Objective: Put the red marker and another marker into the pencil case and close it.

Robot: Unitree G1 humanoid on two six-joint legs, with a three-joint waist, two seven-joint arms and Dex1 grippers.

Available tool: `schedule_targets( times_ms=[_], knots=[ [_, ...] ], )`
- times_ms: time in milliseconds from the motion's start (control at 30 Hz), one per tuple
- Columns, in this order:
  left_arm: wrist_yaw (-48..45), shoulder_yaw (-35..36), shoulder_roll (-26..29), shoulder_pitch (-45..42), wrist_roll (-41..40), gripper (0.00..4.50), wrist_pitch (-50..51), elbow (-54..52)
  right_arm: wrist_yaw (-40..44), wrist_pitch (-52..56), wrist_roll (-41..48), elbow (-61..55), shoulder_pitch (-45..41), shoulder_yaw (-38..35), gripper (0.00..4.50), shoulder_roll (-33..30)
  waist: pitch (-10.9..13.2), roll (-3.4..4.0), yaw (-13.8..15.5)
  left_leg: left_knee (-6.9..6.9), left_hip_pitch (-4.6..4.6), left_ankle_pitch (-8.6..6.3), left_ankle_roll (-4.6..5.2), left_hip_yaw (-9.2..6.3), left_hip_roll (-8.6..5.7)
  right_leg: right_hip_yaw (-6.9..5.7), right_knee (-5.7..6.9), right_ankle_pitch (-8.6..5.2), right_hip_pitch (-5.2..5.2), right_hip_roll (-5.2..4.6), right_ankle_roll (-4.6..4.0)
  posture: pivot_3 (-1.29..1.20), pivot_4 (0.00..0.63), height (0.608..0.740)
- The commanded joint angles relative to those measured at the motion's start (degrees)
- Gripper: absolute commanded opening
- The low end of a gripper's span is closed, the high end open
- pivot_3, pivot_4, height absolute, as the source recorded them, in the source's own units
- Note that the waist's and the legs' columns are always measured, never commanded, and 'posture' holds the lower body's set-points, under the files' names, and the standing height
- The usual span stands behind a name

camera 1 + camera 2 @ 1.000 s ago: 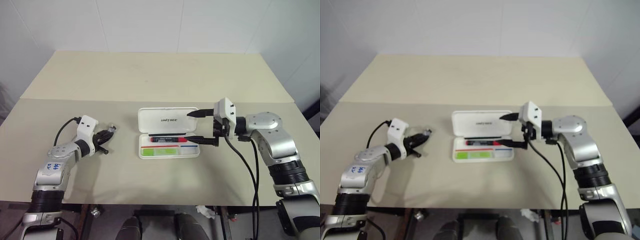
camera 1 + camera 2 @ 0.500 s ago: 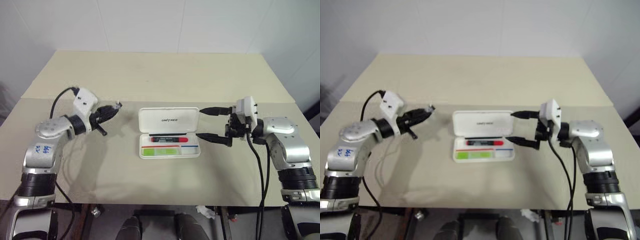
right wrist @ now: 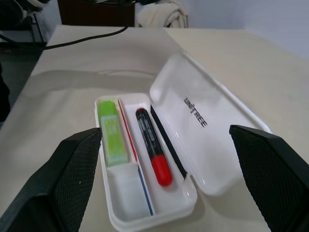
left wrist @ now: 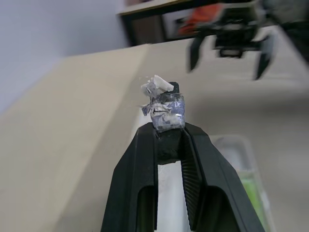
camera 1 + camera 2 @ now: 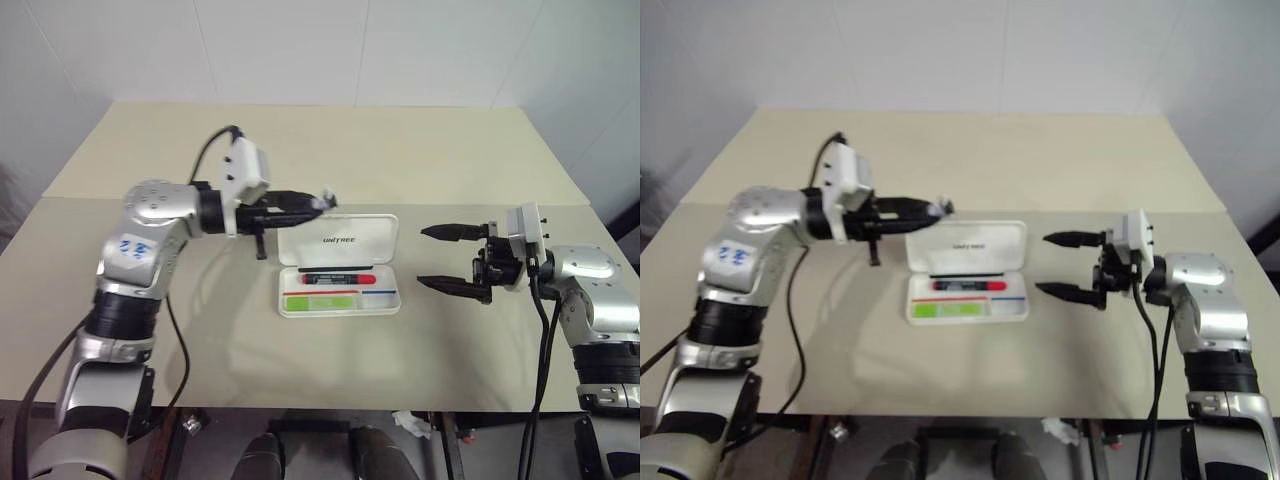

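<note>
The case (image 5: 338, 265) lies open at the middle of the table (image 5: 300, 150), its lid tilted back; the red marker (image 3: 153, 147) rests in the rear compartment beside the lid, the green marker (image 3: 111, 130) in the front one, a red and blue stripe between them. The left gripper (image 5: 318, 202) hangs above the lid's far left corner, its fingers (image 4: 140, 183) shut on nothing; the right gripper (image 5: 436, 257) sits beside the case's right end, apart from it, fingers (image 3: 72, 181) spread wide.

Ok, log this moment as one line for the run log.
pencil case open | red marker, lime-green marker inside | left tool shut, at lid | right tool open, beside case
</note>
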Motion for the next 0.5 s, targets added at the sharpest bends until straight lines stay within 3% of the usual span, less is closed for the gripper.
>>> schedule_targets(
  times_ms=[33,200,500],
  knots=[
    [-3.7,-3.2,-2.9,-1.6,0.1,0.33,-2.0,2.7,-1.9,-0.6,0.6,-3.2,1.7,-2.3,4.5,-0.8,0.0,0.01,0.0,0.02,0.01,0.0,0.0,0.0,-0.01,0.0,0.0,-0.01,0.02,0.0,0.01,0.0,0.15,0.74],
    [-7.7,-7.0,-6.1,-1.9,1.3,0.33,-3.4,6.6,-3.9,-0.3,0.6,-5.4,5.0,-3.8,4.5,-2.4,0.0,0.01,0.0,0.12,-0.02,0.0,0.01,0.01,-0.01,0.02,0.05,0.0,0.01,0.0,0.03,0.0,0.15,0.74],
    [-5.2,-10.4,-14.8,-7.1,8.6,0.33,-7.9,24.5,-7.7,0.6,1.1,-10.1,10.4,-5.3,4.5,-3.1,0.0,0.0,0.7,0.47,-0.03,-0.03,0.07,0.0,-0.08,0.06,0.07,0.07,0.14,0.0,0.17,0.0,0.15,0.74]
  ],
)
